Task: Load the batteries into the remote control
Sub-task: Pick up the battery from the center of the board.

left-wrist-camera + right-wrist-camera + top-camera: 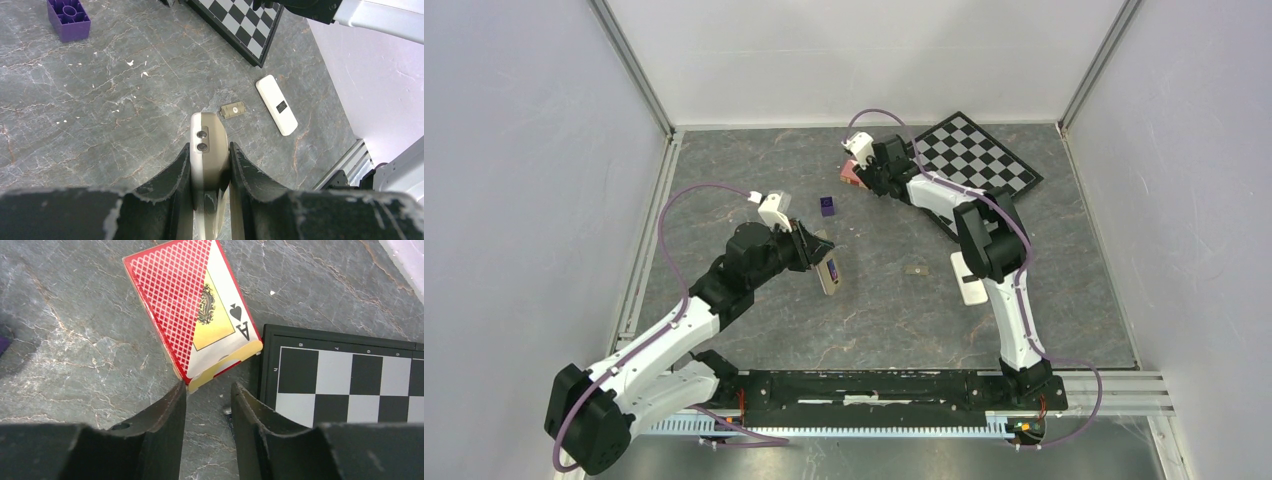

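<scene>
running near-to-far, clamped remote control (828,268)

The left arm (674,320) stretches from the near left toward the middle, wrist low. Its left tool (210,150) is clamped on the sides of the remote control (207,137). The right arm (1016,310) rises from the near right, folds at the elbow and reaches far and left. The right tool (207,390) points down, jaws parted with a clear gap.

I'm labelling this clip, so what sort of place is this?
Probably a robot test cell in a lab: plain white walls enclose a grey tabletop holding props, a chessboard and a playing-card box.
</scene>
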You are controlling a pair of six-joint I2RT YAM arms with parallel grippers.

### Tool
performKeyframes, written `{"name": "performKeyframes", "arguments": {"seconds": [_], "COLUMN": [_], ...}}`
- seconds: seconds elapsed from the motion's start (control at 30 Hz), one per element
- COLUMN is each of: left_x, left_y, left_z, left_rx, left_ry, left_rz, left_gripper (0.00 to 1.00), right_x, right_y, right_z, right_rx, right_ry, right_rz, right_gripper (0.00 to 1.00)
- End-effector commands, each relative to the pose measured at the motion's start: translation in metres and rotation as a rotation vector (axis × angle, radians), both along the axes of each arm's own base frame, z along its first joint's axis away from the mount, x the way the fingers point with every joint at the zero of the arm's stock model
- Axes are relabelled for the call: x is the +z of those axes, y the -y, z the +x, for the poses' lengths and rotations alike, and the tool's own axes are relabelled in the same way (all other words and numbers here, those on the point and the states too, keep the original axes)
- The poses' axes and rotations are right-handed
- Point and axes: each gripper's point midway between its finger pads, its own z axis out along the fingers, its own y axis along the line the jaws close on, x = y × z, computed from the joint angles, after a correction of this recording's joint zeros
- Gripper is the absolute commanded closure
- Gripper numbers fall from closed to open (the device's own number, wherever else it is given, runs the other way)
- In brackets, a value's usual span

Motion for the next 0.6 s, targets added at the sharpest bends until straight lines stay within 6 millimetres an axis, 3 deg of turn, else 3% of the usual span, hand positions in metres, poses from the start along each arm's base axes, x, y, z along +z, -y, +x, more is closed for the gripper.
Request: {"name": "performKeyframes", "arguments": {"seconds": [0.0,0.1,0.4,0.57], "left_x": [0.024,0.023,0.019,0.021], "left_y": [0.003,0.002,0.002,0.002], "left_z": [0.007,0.006,0.007,0.008], "left_rx": [-0.002,0.001,0.002,0.001], "left_ry": [0.065,0.065,0.056,0.059], "left_rz": [-0.038,-0.035,-0.031,-0.035], "left_gripper": [0.98,0.98,0.98,0.98], "right_x": [-0.006,-0.001,0.023,0.009], "right_y": [0.018,0.022,0.026,0.028], "right_z": [0.009,0.005,-0.006,-0.002], "right_rx": [-0.037,-0.030,0.012,0.031], "right_ry": [0.003,0.014,0.058,0.005], "right_rz": [-0.023,-0.015,0.009,0.000], "right_gripper": [0.60,0.63,0.46,0.44]}}
